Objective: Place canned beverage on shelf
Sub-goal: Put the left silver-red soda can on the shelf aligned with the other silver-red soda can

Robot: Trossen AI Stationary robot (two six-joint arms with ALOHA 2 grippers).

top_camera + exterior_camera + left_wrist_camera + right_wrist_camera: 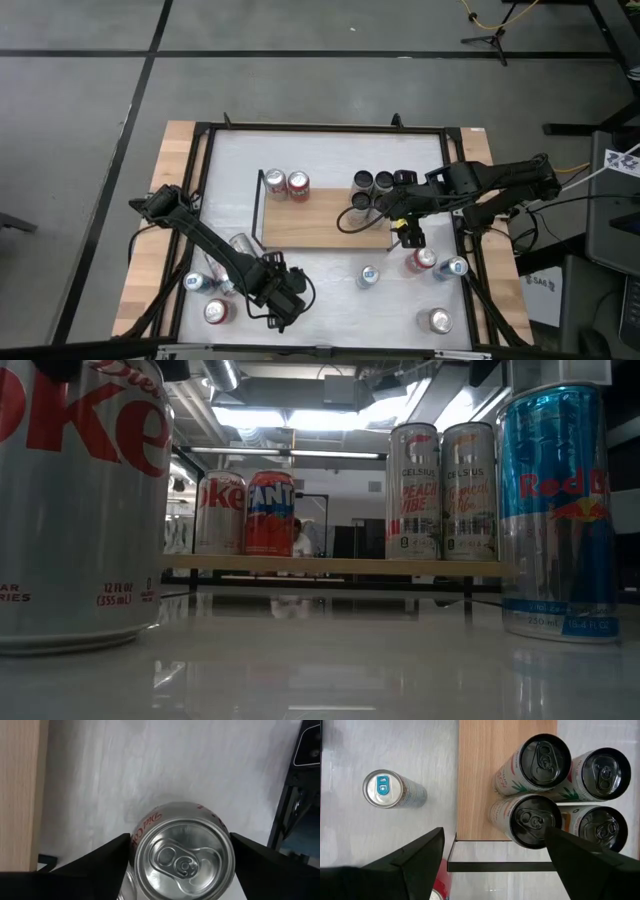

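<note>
Diet Coke can (182, 855) stands upright on the white table (330, 262), off the shelf (320, 225), at about 7 o'clock from the board in the high view. There the left gripper (280, 292) covers it completely, and in the low view its top and one side are cut off. The left wrist view shows the gripper flanking the can on both sides. Whether it presses the can or only brackets it, I cannot tell.

The right gripper (493, 832) hangs over the shelf's 3 o'clock end with its claw spread wide and nothing between. Just ahead of it, four black-topped cans (560, 790) crowd the board's 2 o'clock corner. In the low view only two of them show. A Coke and a Fanta can (286, 183) stand at 11 o'clock. A blue-tabbed can (390, 790) stands loose on the table.
</note>
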